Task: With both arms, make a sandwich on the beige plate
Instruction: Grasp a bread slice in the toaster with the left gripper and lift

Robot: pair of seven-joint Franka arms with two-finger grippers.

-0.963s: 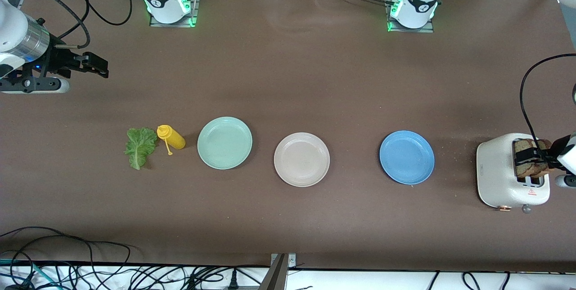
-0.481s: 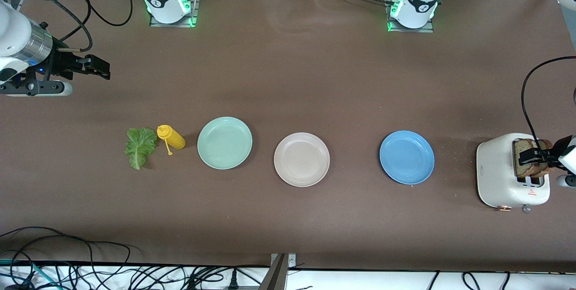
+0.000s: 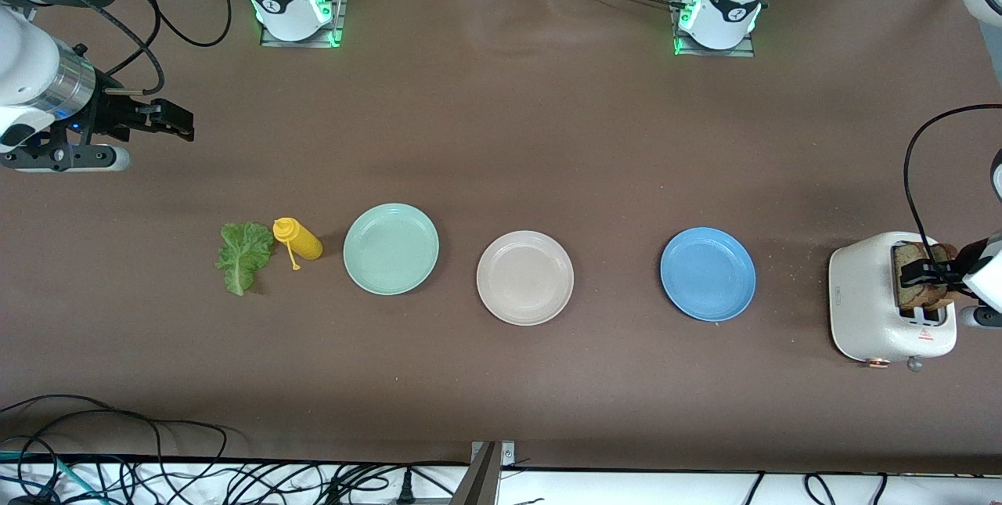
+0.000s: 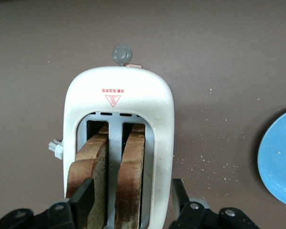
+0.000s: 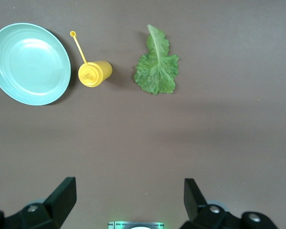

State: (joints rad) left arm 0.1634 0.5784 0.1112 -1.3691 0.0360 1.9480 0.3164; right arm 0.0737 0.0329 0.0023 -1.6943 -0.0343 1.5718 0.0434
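Left end effector (image 4: 128, 200): we see its fingers spread around one of the bread slices (image 4: 109, 179) standing in the toaster (image 4: 159, 124), not yet pinching it.
Right end effector (image 5: 128, 198): we see it spread wide, holding nothing, over bare worktop (image 3: 501, 137).
Lettuce (image 3: 243, 255): beside the mustard bottle (image 3: 298, 239).
Beige plate (image 3: 524, 278): between the green plate (image 3: 391, 248) and blue plate (image 3: 708, 274).

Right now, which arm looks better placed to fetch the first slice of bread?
The left arm, probably. Its left gripper is already at the toaster, fingers straddling one of the bread slices. The right gripper hangs open over bare table at the lettuce end.
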